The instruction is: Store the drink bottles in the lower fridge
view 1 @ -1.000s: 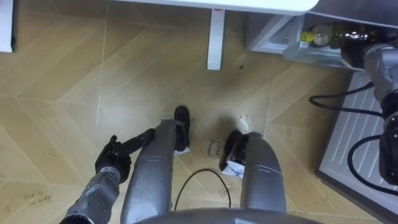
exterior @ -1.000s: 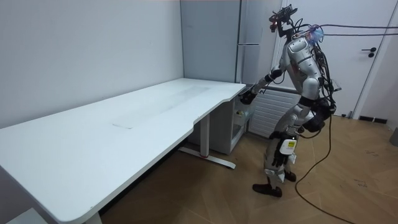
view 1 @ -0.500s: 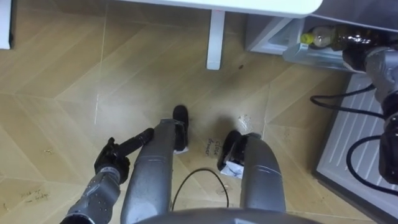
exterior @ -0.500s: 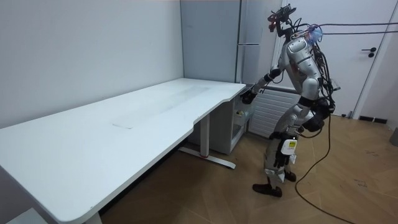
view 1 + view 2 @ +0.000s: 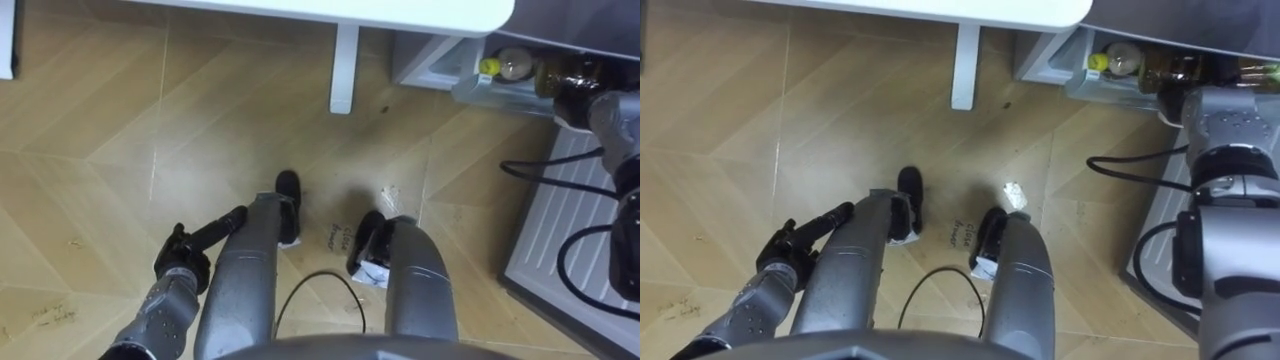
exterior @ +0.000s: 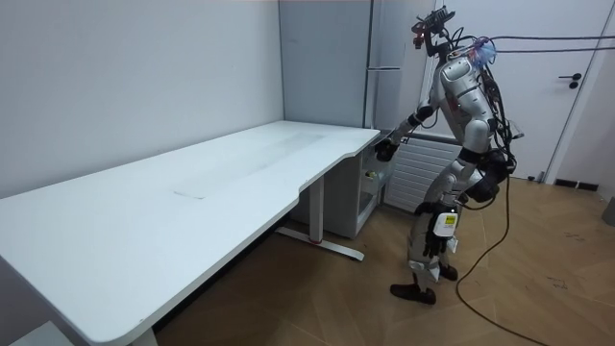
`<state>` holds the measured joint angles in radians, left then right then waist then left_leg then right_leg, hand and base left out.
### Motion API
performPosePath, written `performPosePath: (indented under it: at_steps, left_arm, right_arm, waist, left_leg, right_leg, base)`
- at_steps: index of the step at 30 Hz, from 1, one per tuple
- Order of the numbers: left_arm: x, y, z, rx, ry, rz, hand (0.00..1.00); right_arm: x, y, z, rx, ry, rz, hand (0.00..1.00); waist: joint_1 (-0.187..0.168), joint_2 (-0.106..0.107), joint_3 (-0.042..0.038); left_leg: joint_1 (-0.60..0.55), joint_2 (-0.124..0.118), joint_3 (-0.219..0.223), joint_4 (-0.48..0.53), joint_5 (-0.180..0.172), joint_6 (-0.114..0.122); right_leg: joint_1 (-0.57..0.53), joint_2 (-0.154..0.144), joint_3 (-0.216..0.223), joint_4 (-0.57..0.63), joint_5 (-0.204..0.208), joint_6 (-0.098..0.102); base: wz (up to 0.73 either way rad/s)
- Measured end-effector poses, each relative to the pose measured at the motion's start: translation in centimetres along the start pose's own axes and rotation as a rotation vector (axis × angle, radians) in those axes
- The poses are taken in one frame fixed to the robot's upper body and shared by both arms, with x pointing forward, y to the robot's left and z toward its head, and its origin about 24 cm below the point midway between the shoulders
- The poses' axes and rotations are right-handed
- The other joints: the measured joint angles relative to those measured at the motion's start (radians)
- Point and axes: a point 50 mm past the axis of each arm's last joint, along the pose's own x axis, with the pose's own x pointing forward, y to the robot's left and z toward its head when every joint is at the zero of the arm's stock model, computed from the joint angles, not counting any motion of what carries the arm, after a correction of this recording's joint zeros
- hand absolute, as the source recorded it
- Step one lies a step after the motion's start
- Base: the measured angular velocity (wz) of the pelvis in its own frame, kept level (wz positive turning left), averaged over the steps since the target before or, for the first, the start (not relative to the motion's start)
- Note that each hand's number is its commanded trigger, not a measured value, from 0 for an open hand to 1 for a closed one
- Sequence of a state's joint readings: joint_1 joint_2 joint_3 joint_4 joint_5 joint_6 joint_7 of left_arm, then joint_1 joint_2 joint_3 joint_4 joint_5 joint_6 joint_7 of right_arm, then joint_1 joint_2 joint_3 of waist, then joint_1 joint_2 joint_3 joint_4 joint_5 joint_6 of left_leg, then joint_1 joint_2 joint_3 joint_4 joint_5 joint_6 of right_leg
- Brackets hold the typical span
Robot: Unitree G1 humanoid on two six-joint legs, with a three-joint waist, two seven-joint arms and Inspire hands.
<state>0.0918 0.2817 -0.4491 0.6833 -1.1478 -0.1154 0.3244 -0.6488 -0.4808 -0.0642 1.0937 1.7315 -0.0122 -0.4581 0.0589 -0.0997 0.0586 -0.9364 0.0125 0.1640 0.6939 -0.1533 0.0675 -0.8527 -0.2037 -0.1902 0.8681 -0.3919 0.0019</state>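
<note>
My left hand (image 5: 182,262) hangs low beside my left leg, fingers loosely straight; my right arm reaches forward and down, my right hand (image 6: 384,150) out ahead; I stand upright.

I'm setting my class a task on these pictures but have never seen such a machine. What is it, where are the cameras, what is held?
A walking robot with two arms and hands. The room view, from a camera standing off, shows it at the corner of a white desk, by a tall fridge. The two eye views look down from its head at its legs and the floor. Its left hand hangs open, holding nothing. Its right hand reaches toward a shelf of bottles; whether it grips one cannot be told.
</note>
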Motion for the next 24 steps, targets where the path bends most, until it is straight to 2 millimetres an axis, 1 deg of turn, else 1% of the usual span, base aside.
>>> performPosePath:
  at_steps: [1,9,13,24]
  left_arm:
    - [0.0,0.0,0.1,0.001,-0.002,-0.001,0.00]
    - [0.0,-0.1,0.2,0.006,-0.007,0.002,0.00]
    - [0.0,-0.1,0.3,0.007,-0.009,0.003,0.00]
    - [0.0,-0.1,0.3,0.007,-0.010,0.004,0.00]
  right_arm:
    - [0.0,0.0,0.0,0.000,0.000,-0.011,0.00]
    - [-0.1,0.5,-0.1,0.007,0.006,-0.014,0.00]
    - [-0.5,1.5,-0.5,0.018,0.025,0.032,0.00]
    - [-0.6,1.7,-0.7,0.026,0.035,0.039,0.00]
  waist:
    - [0.000,-0.001,0.0008]
    - [0.000,-0.007,0.0042]
    - [0.001,-0.008,0.0048]
    - [-0.002,-0.009,0.0048]
  left_leg:
    - [0.000,0.004,0.000,0.000,-0.001,-0.001]
    - [-0.001,0.007,0.005,-0.001,-0.002,-0.002]
    - [0.000,0.010,0.011,-0.001,-0.002,-0.002]
    - [0.000,0.014,0.023,0.000,-0.003,0.000]
  right_leg:
    - [0.000,0.000,0.000,-0.001,0.000,0.000]
    - [-0.004,-0.001,0.000,0.000,0.000,-0.001]
    - [-0.005,-0.001,0.002,0.000,0.000,-0.003]
    - [-0.006,-0.002,0.003,0.002,0.001,-0.003]
  base:
    - [0.00]
    - [0.00]
    - [-0.02]
    - [0.00]
